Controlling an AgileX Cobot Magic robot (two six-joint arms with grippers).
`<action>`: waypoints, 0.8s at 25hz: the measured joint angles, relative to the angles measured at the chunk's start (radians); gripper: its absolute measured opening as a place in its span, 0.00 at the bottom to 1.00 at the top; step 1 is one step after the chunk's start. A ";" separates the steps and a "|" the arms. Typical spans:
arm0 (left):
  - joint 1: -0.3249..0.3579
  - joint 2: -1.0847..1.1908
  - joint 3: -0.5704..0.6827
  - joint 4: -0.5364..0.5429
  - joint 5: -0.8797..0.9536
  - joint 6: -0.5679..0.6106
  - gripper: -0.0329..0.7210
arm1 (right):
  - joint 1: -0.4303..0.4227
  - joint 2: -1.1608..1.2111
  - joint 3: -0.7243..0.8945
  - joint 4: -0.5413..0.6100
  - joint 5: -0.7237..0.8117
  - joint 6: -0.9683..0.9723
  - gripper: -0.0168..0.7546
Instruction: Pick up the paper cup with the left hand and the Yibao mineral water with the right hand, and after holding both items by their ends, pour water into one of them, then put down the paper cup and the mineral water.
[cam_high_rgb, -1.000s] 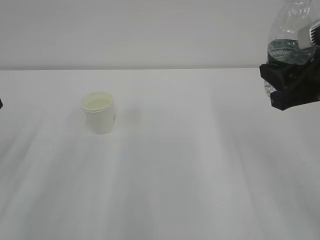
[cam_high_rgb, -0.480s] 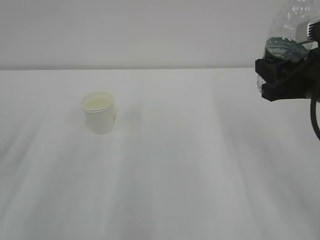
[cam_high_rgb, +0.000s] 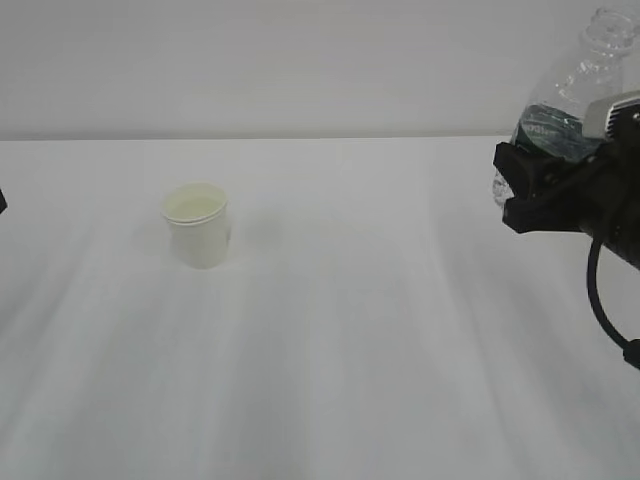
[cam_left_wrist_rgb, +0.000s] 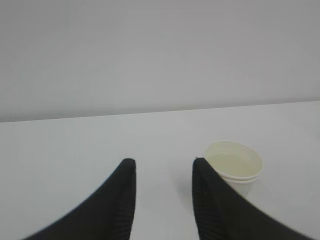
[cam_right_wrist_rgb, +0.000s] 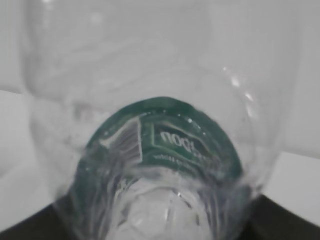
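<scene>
While I watch the exterior view, the white table (cam_high_rgb: 330, 360) fills most of the frame under a pale wall. At the right edge my right hand (cam_high_rgb: 545, 185) holds the bottle (cam_high_rgb: 575, 90) by its lower end, closed around it, lifted clear of the table and tilted so its open neck points to the upper right corner. On the right wrist view the bottle (cam_right_wrist_rgb: 155, 135) fills the frame, with the green label (cam_right_wrist_rgb: 165, 140) at centre and the black of the hand just showing in the bottom corners. The cup (cam_high_rgb: 197, 224) stands upright on the table, left of centre and well apart from the bottle. On the left wrist view my left hand (cam_left_wrist_rgb: 164, 172) holds nothing, its fingers (cam_left_wrist_rgb: 122, 200) parted, and the cup (cam_left_wrist_rgb: 234, 165) sits just right of them at lower right.
</scene>
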 joint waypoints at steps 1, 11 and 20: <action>0.000 0.000 0.000 -0.005 0.000 0.000 0.40 | 0.000 0.004 0.000 -0.004 -0.009 0.000 0.55; 0.000 0.000 0.000 0.003 0.000 -0.005 0.35 | 0.000 0.007 0.000 -0.014 -0.042 0.002 0.55; 0.000 0.000 0.000 -0.095 0.000 -0.010 0.63 | 0.000 0.007 0.000 -0.029 -0.035 0.002 0.55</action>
